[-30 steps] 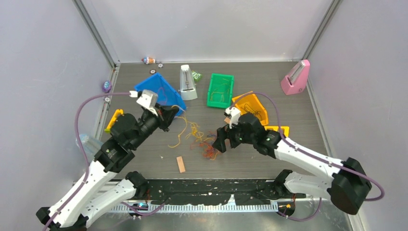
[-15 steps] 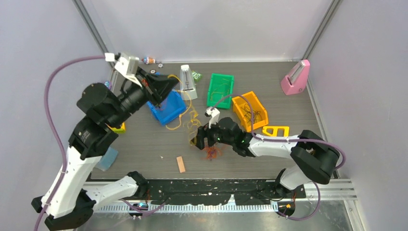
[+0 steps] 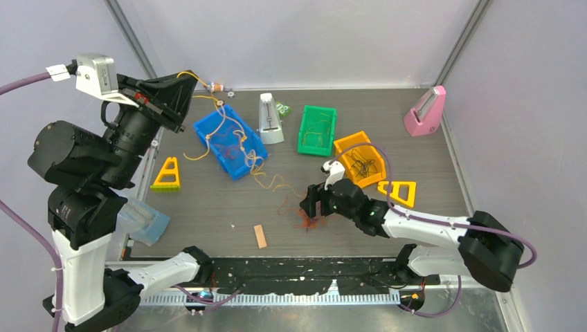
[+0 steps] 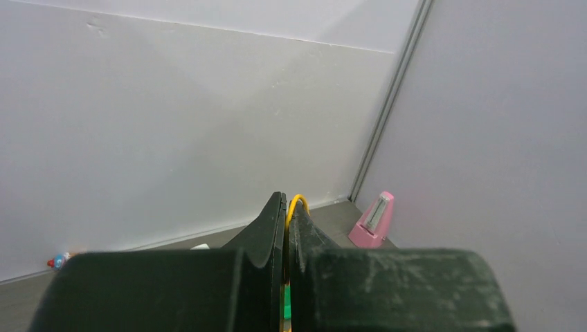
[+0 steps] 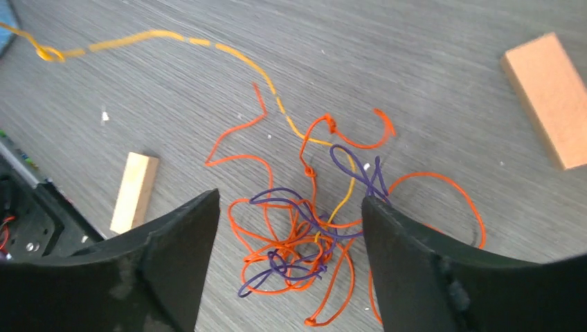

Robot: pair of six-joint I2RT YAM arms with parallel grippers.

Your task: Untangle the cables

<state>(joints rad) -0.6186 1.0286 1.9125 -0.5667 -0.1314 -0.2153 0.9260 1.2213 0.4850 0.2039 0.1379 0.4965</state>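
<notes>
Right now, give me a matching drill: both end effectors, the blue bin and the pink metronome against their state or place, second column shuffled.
1. left end effector
2. right end effector
3. blue bin
4. pink metronome

A. open, jaws either side of the orange and purple tangle
B. far right corner of the table
C. shut on a yellow cable, high above the table
D. the yellow cable trails across it

Pairs: 1-C, 2-A, 3-D, 4-B.
</notes>
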